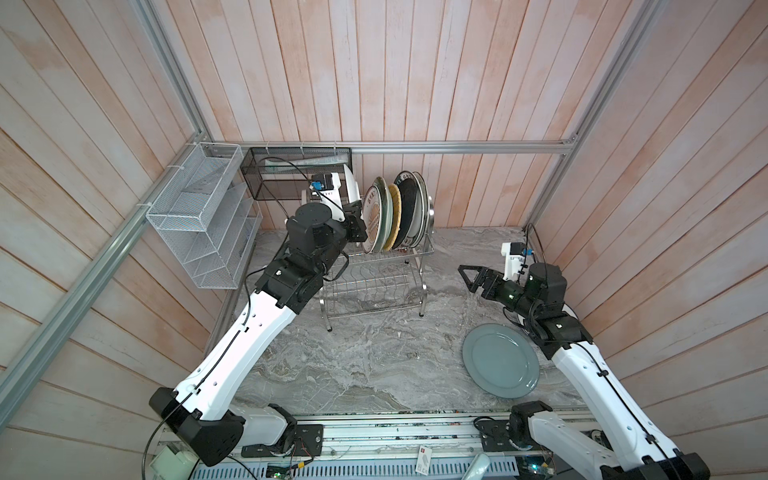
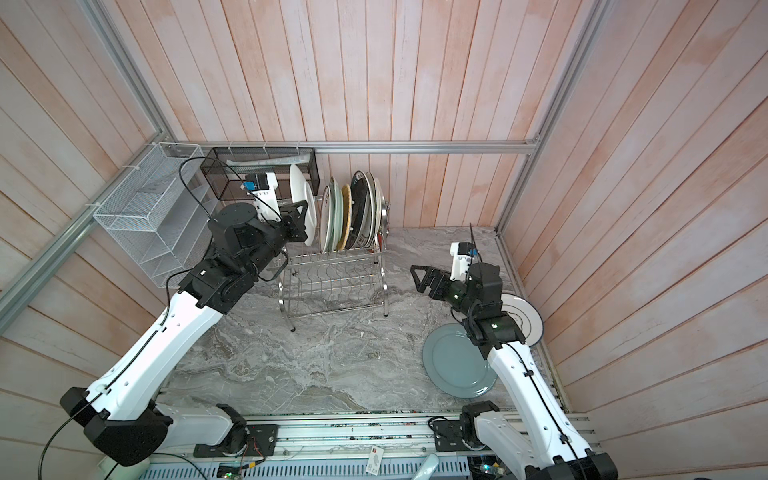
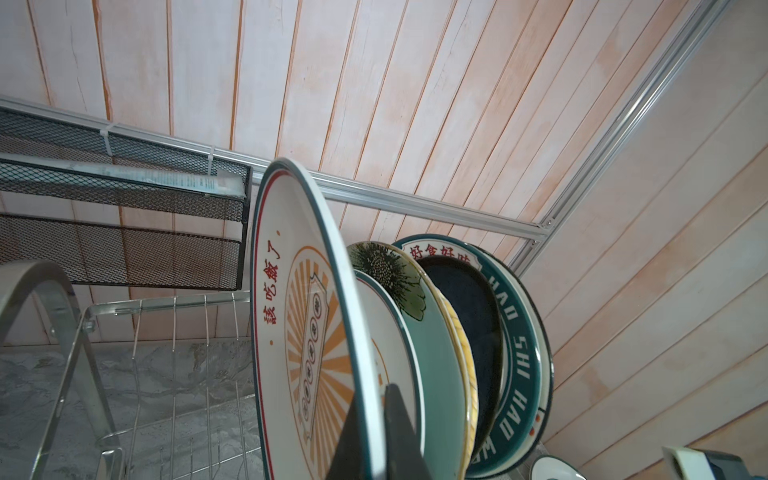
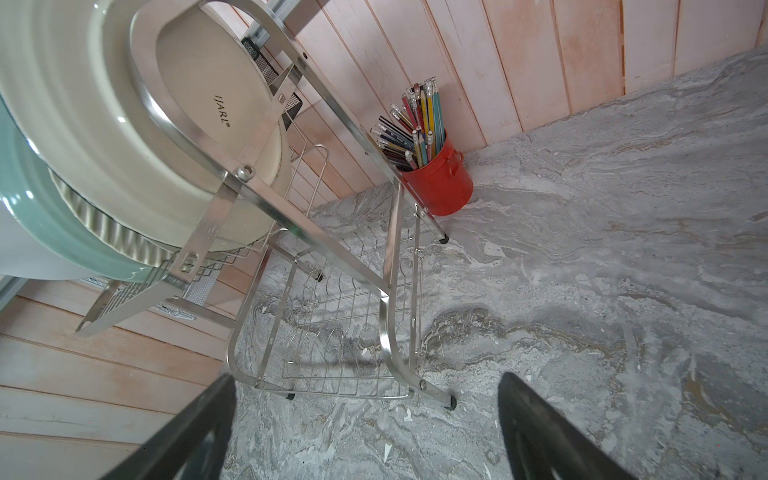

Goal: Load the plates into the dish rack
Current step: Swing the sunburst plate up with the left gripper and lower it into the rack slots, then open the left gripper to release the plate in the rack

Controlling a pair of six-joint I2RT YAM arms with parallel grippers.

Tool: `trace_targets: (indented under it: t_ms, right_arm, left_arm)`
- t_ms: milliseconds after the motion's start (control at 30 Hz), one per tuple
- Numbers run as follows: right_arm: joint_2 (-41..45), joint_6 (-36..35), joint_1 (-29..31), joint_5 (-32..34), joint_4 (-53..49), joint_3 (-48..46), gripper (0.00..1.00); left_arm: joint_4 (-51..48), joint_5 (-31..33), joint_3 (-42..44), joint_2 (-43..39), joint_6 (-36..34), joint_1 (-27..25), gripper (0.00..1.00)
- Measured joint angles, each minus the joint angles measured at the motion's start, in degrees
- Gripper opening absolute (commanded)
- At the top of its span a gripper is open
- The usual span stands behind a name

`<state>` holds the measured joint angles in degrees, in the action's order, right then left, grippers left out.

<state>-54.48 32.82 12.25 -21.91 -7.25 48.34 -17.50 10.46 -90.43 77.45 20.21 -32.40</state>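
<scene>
In the left wrist view, the left claw (image 3: 376,432) is seen clamped on the rim of an orange-sunburst plate (image 3: 299,316). This plate is held upright just beside the row of plates (image 3: 440,374) standing on edge in the upper tier of the 2-tier dish rack (image 1: 386,255). In both top views the rack is placed at the centre of the frame. The right claw (image 1: 466,279) is held spread apart above the tabletop (image 1: 374,365) at the right, gripping nothing. A grey-blue plate (image 1: 500,361) is left lying flat at the lower right.
</scene>
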Motion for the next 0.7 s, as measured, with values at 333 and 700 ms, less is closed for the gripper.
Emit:
trace_targets:
  t_ms: [333,700]
  right_arm:
    - [0.9,-0.1,0.1,0.4,-0.1,-1.0,0.98]
    - [1.5,-0.1,0.1,0.7,-0.1,-1.7,0.98]
  left_arm:
    - [0.0,0.0,2.2,1.1,0.0,0.3,0.00]
    - [0.2,0.1,3.3,1.6,-0.7,0.3,0.02]
